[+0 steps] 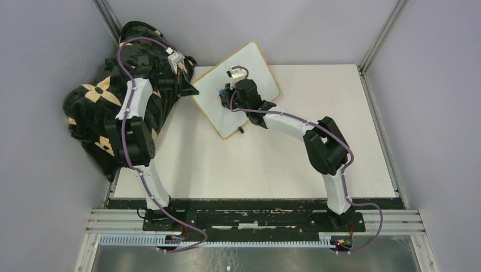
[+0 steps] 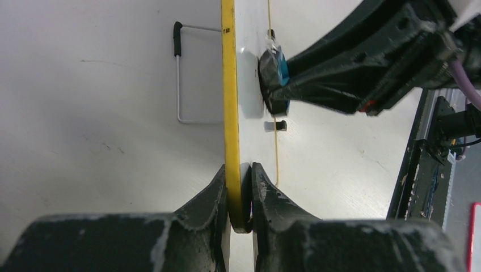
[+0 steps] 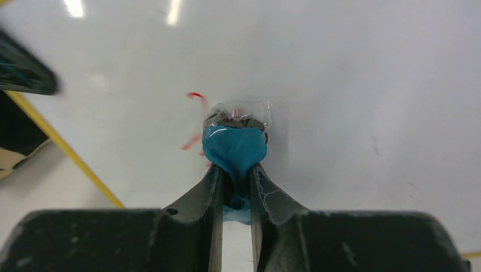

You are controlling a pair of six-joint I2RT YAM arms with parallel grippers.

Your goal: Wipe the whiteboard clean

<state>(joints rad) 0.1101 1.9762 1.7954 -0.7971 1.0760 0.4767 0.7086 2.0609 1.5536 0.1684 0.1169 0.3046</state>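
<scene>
L fingers (image 2: 212,192) clamp whiteboard (image 1: 258,65) frame near tabletop (image 1: 255,164) far edge. R fingers (image 3: 266,192) grip blue eraser (image 3: 235,144), pressed on board by red marks (image 3: 195,96).

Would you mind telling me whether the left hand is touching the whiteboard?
Touching: the left wrist view shows the left hand clamped on the edge of the whiteboard.

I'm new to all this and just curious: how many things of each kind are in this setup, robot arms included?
Robot arms: 2
Whiteboard: 1
Blue eraser: 1
Black patterned cloth: 1
Total: 5
</scene>
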